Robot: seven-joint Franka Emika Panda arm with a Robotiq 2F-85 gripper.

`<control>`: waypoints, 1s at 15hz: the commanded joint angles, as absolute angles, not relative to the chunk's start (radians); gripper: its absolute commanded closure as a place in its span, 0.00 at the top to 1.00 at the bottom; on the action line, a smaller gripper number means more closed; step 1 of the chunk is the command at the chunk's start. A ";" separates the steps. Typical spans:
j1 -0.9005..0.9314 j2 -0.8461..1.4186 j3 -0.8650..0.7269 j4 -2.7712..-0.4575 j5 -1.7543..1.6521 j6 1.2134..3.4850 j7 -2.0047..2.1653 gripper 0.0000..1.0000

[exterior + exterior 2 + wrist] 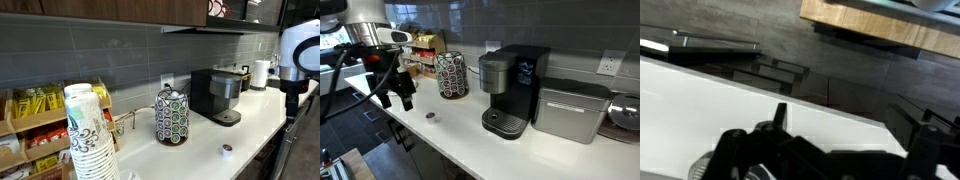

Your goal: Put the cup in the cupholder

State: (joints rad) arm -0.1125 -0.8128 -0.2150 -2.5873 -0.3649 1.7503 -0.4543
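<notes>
The gripper (pixel 397 102) hung at the counter's front edge, its fingers spread and empty. The wrist view agreed, showing dark fingers apart above white countertop (pixel 700 95). Just beyond the gripper, and apart from it, the coffee pod (pixel 431 115) lay alone near the front edge, well short of the pod carousel (pixel 450 75).

This looked like the reach before any grasp. It would go best with the gripper centred straight over the pod, lowered until the fingers flanked it, then closed gently. So small a pod would likely skid on the smooth top if nudged off-centre. It lay lid up.

The countertop was white and glossy. Further back stood a black coffee machine (pixel 510 90) and a silver boxy appliance (pixel 568 110), under a grey tile backsplash (pixel 570 35). A stack of paper cups (pixel 88 135) stood at one end.
</notes>
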 commanded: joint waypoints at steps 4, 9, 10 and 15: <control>0.002 -0.713 -0.162 -2.679 -0.224 2.004 -0.297 1.00; 0.001 -0.674 -0.124 -2.689 -0.160 2.052 -0.247 1.00; 0.001 -0.661 -0.119 -2.690 -0.152 2.058 -0.236 1.00; 0.000 -0.651 -0.117 -2.689 -0.146 2.060 -0.226 1.00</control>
